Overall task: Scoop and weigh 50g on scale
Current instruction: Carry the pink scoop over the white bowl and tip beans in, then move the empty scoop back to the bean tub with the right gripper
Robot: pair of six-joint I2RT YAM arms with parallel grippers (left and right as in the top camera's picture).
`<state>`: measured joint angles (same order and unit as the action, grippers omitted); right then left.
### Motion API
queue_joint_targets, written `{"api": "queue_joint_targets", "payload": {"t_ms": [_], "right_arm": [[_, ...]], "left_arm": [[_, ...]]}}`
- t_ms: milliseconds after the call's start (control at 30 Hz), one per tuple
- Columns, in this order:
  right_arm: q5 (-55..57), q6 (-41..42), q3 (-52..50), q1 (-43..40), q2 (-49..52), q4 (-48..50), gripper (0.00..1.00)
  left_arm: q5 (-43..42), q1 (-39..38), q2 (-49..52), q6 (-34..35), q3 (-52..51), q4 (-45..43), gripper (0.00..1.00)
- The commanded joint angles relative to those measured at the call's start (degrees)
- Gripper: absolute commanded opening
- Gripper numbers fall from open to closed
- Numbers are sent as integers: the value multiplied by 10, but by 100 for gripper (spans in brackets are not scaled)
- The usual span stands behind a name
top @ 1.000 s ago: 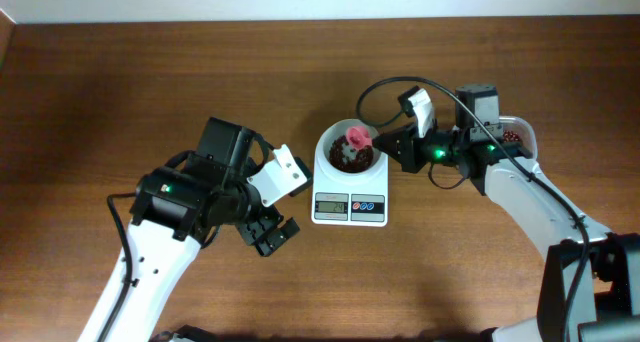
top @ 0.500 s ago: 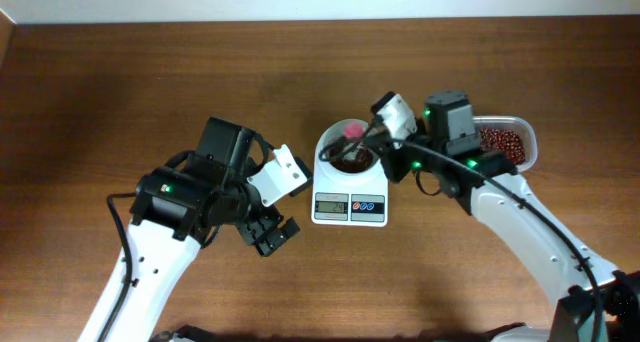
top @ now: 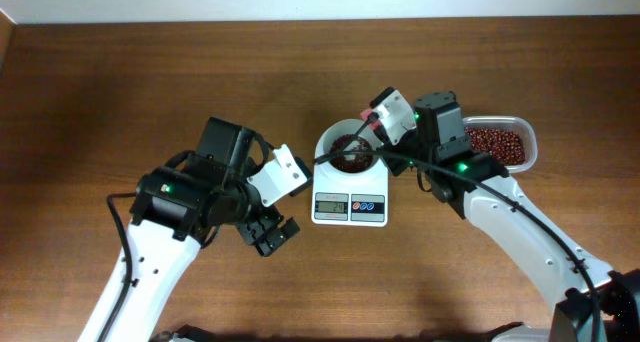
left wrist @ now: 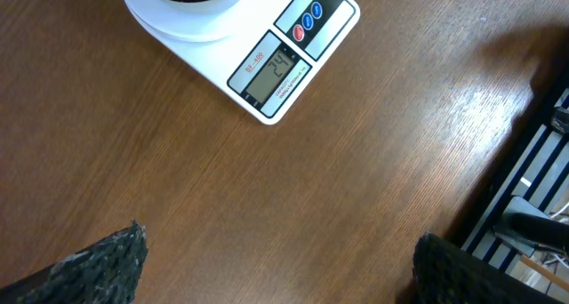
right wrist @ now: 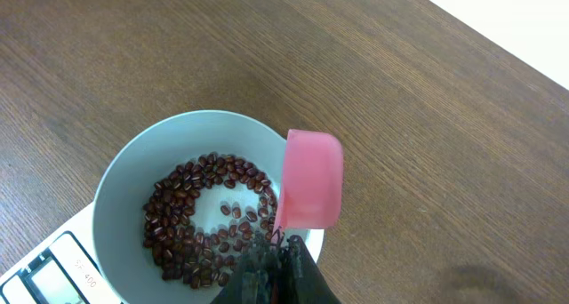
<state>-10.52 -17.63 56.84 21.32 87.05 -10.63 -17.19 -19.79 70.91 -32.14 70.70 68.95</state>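
Scale (top: 349, 208): white one, just right of centre in the overhead view, on the brown wooden table (top: 120, 82). The left wrist view has the scale (left wrist: 284, 64) up top, turned at an angle.
Left gripper (top: 268, 234): lower left of centre in the overhead, near the scale's left side and not touching it. Jaws spread wide, nothing between them. In its own camera the left gripper (left wrist: 280, 242) shows only as two dark fingers (left wrist: 102, 264) poking in at the bottom corners, with bare wood between.
Display (left wrist: 277, 70): grey, looks like it says 24 as far as I can read.
Buttons (left wrist: 308, 21): one red and two blue, right next to the display.
Bowl (top: 323, 152): round and white, sitting on the upper part of the scale. The right wrist view looks straight down into the bowl (right wrist: 120, 193).
Beans (top: 350, 162): small dark red-brown ones. The beans (right wrist: 173, 224) lie in a thin loose layer on the bowl bottom, white showing through in the middle.
Scoop (right wrist: 311, 180): pink, tipped on its side above the bowl's right rim. Can't see inside it. In the overhead only a tiny red bit of the scoop (top: 371, 125) shows.
Right gripper (right wrist: 276, 267): jaws pressed together on the scoop's handle, at the bottom edge of its own view. In the overhead the right gripper (top: 378, 132) is mostly hidden under its wrist camera, by the bowl's upper right edge.
Tub (top: 529, 147): clear plastic, far right of the overhead, apart from the scale, holding more beans.
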Motion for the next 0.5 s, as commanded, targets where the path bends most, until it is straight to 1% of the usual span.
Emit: {"api": "queue_joint_targets", "payload": {"t_ms": [0, 67, 133, 267, 333, 400, 467], "right_arm": [[7, -3, 4, 9, -15, 3, 4], [7, 30, 4, 9, -38, -7, 4], [7, 35, 4, 9, -83, -30, 4], [16, 35, 4, 7, -223, -115, 4], [67, 45, 4, 7, -283, -148, 4], [146, 122, 4, 7, -324, -191, 4], [210, 149, 4, 7, -344, -244, 4]], "left_arm": [[-6, 2, -4, -9, -2, -1, 99], [-6, 2, -4, -9, -2, -1, 99], [-6, 2, -4, -9, -2, -1, 99], [-6, 2, -4, -9, -2, -1, 99], [-6, 2, -4, -9, -2, -1, 99], [-6, 2, -4, -9, -2, -1, 99], [-6, 2, -4, -9, -2, -1, 99]]}}
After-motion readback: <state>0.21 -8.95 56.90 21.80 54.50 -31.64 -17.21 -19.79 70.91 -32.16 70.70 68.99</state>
